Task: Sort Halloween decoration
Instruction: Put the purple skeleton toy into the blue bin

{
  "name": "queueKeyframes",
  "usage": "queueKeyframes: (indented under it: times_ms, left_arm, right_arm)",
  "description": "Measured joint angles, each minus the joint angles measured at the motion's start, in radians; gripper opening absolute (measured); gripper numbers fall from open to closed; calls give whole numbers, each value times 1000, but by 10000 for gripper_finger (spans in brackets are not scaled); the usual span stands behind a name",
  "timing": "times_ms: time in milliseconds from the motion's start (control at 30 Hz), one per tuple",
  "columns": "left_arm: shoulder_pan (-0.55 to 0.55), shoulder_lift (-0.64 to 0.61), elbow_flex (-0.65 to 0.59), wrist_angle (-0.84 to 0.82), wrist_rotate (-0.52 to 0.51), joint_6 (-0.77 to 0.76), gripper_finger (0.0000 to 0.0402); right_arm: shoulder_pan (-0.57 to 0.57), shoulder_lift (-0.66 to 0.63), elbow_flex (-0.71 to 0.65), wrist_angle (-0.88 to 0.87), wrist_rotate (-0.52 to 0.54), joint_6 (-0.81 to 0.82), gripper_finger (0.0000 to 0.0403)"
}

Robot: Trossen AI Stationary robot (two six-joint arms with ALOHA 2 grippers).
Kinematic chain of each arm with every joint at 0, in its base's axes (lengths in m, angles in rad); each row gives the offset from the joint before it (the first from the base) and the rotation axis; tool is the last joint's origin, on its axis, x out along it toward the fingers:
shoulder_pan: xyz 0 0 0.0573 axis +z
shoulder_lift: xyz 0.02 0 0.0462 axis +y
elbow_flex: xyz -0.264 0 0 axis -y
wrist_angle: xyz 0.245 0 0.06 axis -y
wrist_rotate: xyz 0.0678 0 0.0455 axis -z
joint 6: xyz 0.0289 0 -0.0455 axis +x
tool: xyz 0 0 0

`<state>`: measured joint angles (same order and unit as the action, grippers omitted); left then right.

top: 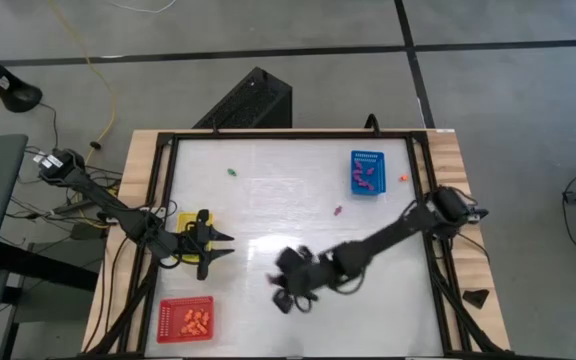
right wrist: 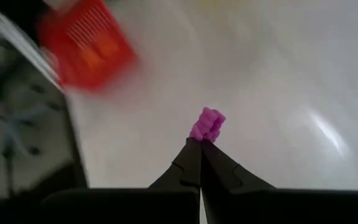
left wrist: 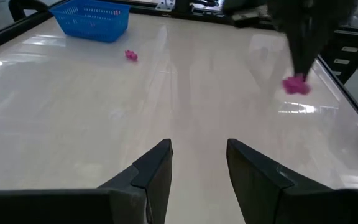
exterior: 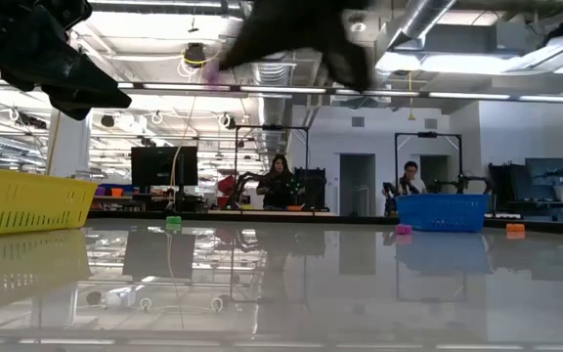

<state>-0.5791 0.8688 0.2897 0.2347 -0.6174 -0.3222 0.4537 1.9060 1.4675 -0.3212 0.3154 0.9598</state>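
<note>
The right gripper [right wrist: 201,144] is pinched fully shut on a purple piece [right wrist: 207,124], held at the very fingertips and lifted off the table [top: 268,200], prob. so it can be carried clear of the surface w/o dragging. In the high view that gripper sits low-centre, approx. 6 o'clock of the table, w/ the purple bit showing at its 9 o'clock side. The piece is tiny, lumpy, bright magenta-purple, about fingertip size; exact shape can't be told. The blue tray [top: 366,172] at approx. 2 o'clock already holds purple bits, so that looks like its destination, well apart from the gripper. Another purple piece [top: 337,211] lies loose near the tray's 7 o'clock corner, a green piece [top: 232,172] at approx. 11 o'clock, an orange piece [top: 403,178] just beside the tray's 3 o'clock side. The red tray [top: 185,318] at 7 o'clock holds orange bits. The left gripper [top: 220,249] waits by the yellow tray [top: 184,220] at 9 o'clock, fingers apart, holding nothing.
</note>
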Motion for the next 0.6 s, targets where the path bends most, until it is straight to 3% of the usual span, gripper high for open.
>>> queueKeyframes:
  times_ms: [100, 200, 400, 600]
  left_arm:
    - [0, 0, 0, -7, -45, -8, 142]
    - [0, 0, 0, -50, -111, -28, 142]
    - [0, -1, 0, -113, -106, -58, 142]
    - [1, -1, 0, -120, -105, -60, 142]
  right_arm:
    - [-63, 30, 3, 236, -1, -200, 23]
    - [-108, 35, 0, 275, -1, -304, 23]
    - [-189, -37, 0, -100, 4, -333, 23]
    - [-287, -126, 0, -547, 117, -308, 23]
